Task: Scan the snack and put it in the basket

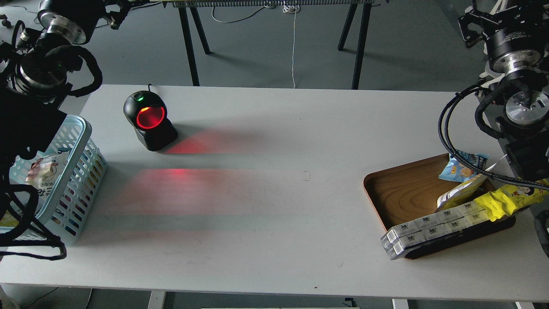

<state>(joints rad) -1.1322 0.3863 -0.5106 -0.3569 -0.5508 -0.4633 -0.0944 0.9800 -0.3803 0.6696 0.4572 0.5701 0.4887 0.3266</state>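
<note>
The snack [462, 192], a yellow and white pouch, leans on edge in the brown wooden tray [399, 193] at the right, between a small blue packet [459, 169] and a long yellow wrapper [508, 199]. The light blue basket [81, 146] stands at the table's left edge, partly hidden by my left arm, with other packets inside. My left gripper [113, 10] is high at the top left, dark and cut by the frame edge. My right gripper [472, 19] is high at the top right, above the tray, equally unclear. Neither touches anything.
A black barcode scanner [150, 120] with a glowing red window stands at the back left and throws red light on the white table [274, 214]. A stack of long white boxes [429, 229] lies along the tray's front edge. Black cables [446, 133] hang over the tray.
</note>
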